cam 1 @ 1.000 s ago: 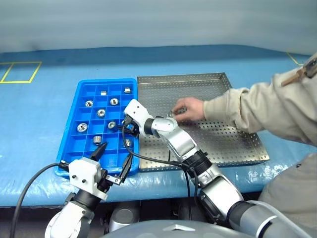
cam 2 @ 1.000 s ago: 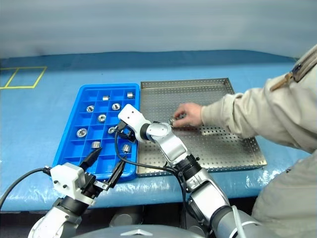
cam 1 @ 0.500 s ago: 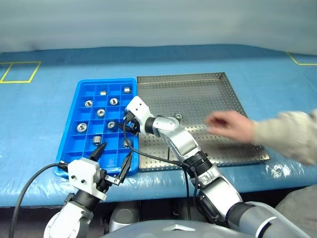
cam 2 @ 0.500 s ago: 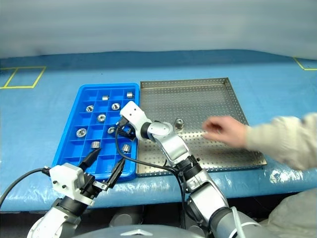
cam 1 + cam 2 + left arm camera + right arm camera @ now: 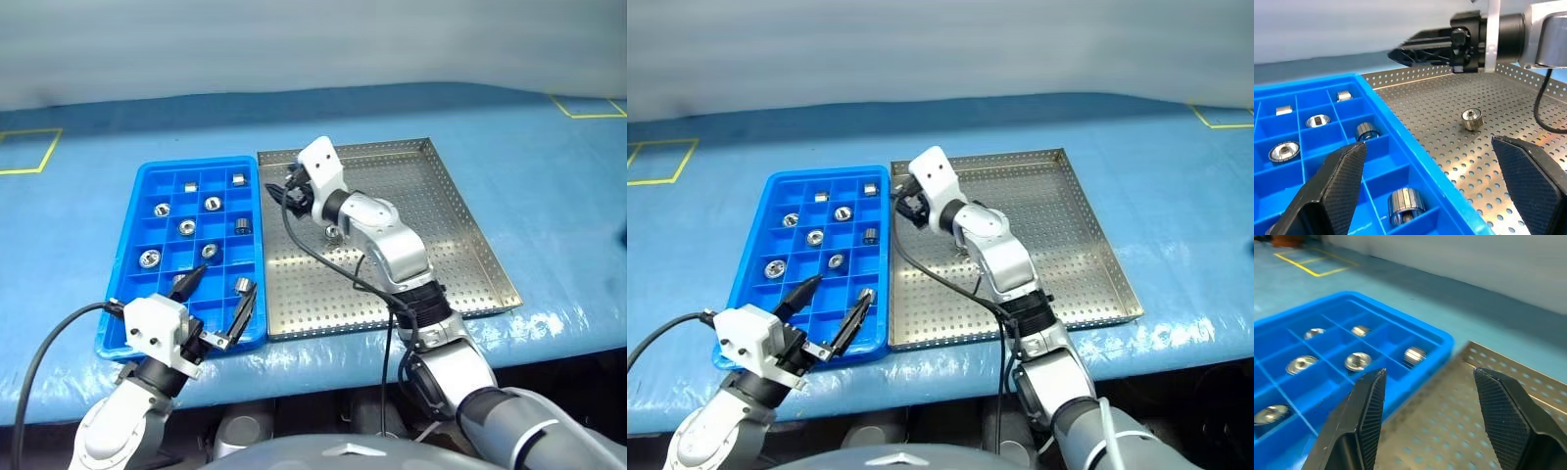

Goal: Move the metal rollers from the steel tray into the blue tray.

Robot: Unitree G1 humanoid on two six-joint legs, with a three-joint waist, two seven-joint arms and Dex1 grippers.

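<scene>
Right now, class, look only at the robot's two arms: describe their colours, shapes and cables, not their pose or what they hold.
Both arms have rounded silver-grey segments with black joint bands. A white boxy housing sits behind the left gripper and the right gripper. Each gripper has two black, wedge-shaped, textured fingers. A loose black cable curves to the left wrist; another black cable runs along the right arm.

Workshop or lab bench: blue sheet-covered table (image 5: 549,166), yellow tape markings (image 5: 29,152), parts trays.

The right gripper (image 5: 1425,401), fingers apart and empty, hangs over the metal tray beside the blue tray, rollers (image 5: 1414,355) in its compartments.
</scene>
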